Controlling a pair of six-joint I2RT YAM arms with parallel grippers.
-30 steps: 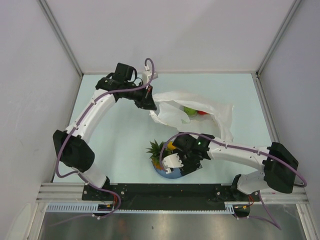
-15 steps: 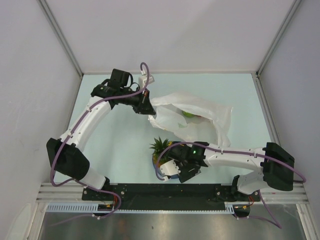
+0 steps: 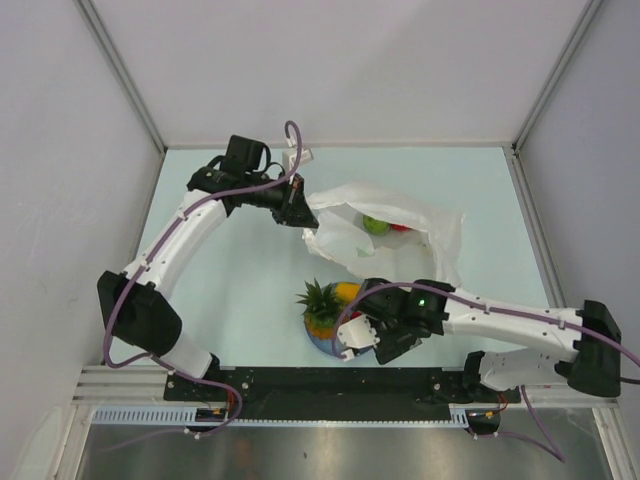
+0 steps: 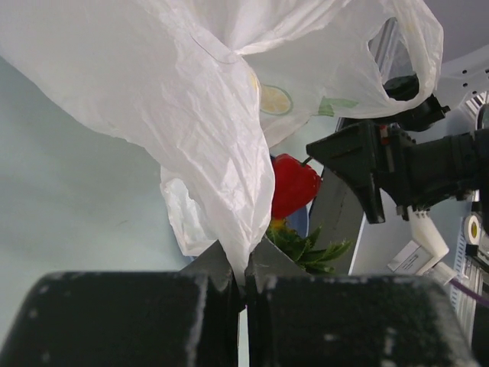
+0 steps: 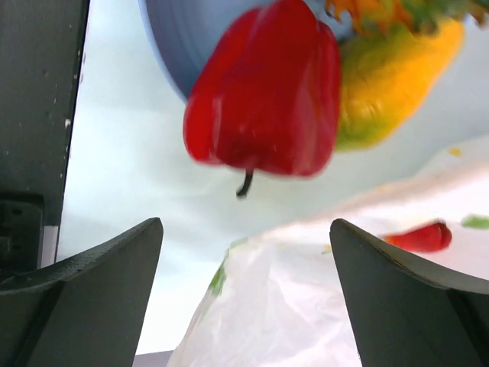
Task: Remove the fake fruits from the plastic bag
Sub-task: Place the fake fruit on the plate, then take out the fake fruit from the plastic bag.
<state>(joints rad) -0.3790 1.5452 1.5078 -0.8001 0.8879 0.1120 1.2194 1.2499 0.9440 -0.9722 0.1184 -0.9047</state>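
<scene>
The thin white plastic bag (image 3: pixel 400 215) lies at the middle back. My left gripper (image 3: pixel 297 211) is shut on its left edge and holds it up; the pinch shows in the left wrist view (image 4: pixel 246 267). A green ball (image 3: pixel 376 224) and a red piece (image 3: pixel 402 227) sit inside the bag. The pineapple (image 3: pixel 320 303) and the yellow-orange wedge (image 3: pixel 347 292) lie on the light-blue plate (image 3: pixel 322 343). My right gripper (image 3: pixel 350 328) is open and empty over the right edge of the plate. Its view shows a glossy red pepper (image 5: pixel 267 99) on the plate (image 5: pixel 172 46) next to the wedge (image 5: pixel 390 84).
The bag (image 5: pixel 321 306) fills the lower part of the right wrist view, with a red piece (image 5: pixel 420 237) in it. White walls enclose the table on three sides. The black base rail (image 3: pixel 320 385) runs along the near edge.
My right gripper has risen a little, and the red pepper lies on the plate. The left gripper still holds the bag; the bag's folds have shifted.
</scene>
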